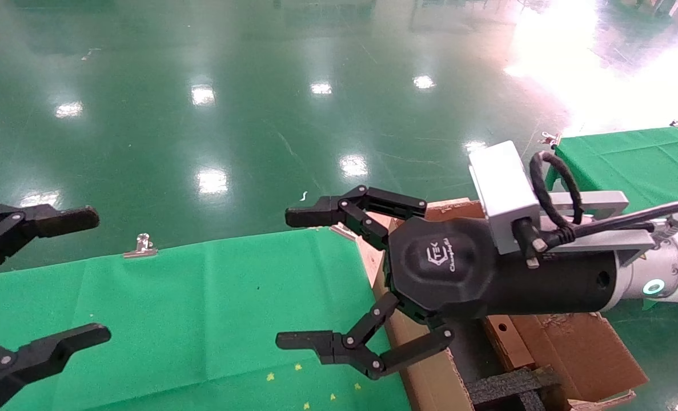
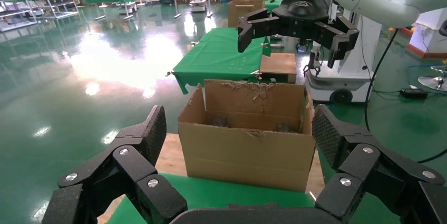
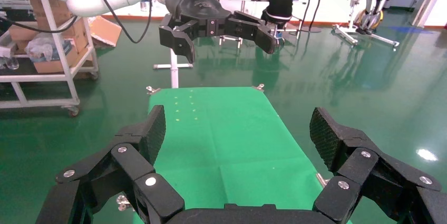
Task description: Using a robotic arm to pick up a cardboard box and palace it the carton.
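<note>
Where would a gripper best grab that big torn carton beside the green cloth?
Probably the top edge of one side wall, coming straight down. The carton stands upright with its top open, so a thin wall suits a pinch; its whole body looks too wide. The right gripper hovers open above it; the left gripper is open too.

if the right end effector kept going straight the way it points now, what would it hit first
Probably the left end effector: it hangs open straight ahead of the open right end effector, above the green table. Nothing else shows between them, though depth is hard to judge.
</note>
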`<action>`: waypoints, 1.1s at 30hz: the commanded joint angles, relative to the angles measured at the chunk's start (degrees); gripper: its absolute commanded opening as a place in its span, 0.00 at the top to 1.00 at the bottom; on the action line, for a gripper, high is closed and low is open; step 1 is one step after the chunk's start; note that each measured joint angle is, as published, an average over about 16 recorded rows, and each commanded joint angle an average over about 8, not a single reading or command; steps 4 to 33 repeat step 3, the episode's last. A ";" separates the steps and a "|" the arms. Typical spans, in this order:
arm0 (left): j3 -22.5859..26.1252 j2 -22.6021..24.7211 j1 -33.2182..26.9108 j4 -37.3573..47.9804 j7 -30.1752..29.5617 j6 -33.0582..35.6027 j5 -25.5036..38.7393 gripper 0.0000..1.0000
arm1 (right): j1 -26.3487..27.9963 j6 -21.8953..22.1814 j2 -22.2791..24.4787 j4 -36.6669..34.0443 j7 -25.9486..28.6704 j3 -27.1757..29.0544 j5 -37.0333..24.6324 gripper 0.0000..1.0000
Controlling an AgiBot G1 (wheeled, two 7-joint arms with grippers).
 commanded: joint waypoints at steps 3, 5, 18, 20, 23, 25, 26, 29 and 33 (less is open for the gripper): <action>0.00 0.00 0.00 0.00 0.00 0.00 0.00 0.00 | 0.31 0.29 0.11 -0.06 0.03 -0.57 0.00 0.00; 0.00 0.00 0.00 0.00 0.00 0.00 0.00 0.00 | 0.31 0.29 0.11 -0.06 0.03 -0.57 0.00 0.00; 0.00 0.00 0.00 0.00 0.00 0.00 0.00 0.00 | 0.31 0.29 0.11 -0.06 0.03 -0.57 0.00 0.00; 0.00 0.00 0.00 0.00 0.00 0.00 0.00 0.00 | 0.31 0.29 0.11 -0.06 0.03 -0.57 0.00 0.00; 0.00 0.00 0.00 0.00 0.00 0.00 0.00 0.00 | 0.31 0.29 0.11 -0.06 0.03 -0.57 0.00 0.00; 0.00 0.00 0.00 0.00 0.00 0.00 0.00 0.00 | 0.31 0.29 0.11 -0.06 0.03 -0.57 0.00 0.00; 0.00 0.00 0.00 0.00 0.00 0.00 0.00 0.00 | 0.31 0.29 0.11 -0.06 0.03 -0.57 0.00 0.00; 0.00 0.00 0.00 0.00 0.00 0.00 0.00 0.00 | 0.31 0.29 0.11 -0.06 0.03 -0.57 0.00 0.00; 0.00 0.00 0.00 0.00 0.00 0.00 0.00 0.00 | 0.31 0.29 0.11 -0.06 0.03 -0.57 0.00 0.00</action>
